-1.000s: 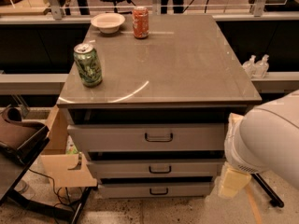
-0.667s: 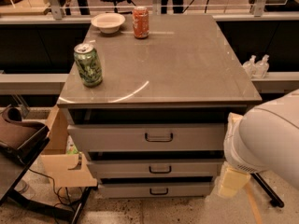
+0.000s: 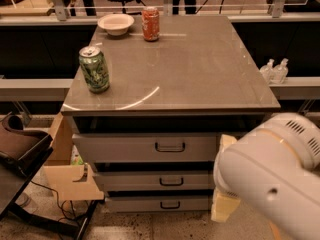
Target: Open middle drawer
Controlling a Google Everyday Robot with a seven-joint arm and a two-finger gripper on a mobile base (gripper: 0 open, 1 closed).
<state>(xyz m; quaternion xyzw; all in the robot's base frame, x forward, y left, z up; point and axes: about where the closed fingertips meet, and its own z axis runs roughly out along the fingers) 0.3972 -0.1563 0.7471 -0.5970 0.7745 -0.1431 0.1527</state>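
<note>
The grey cabinet has three drawers at its front. The middle drawer is shallow and wide, with a small dark loop handle at its centre, and its front looks shut. The taller top drawer is above it and the shallow bottom drawer is below. My gripper is partly in view. My white arm housing and beige gripper fingers show at the lower right, in front of the drawers' right ends.
On the cabinet top stand a green can, an orange can and a white bowl. A cardboard box sits at the cabinet's left, beside a dark chair. Two clear bottles stand on a ledge at the right.
</note>
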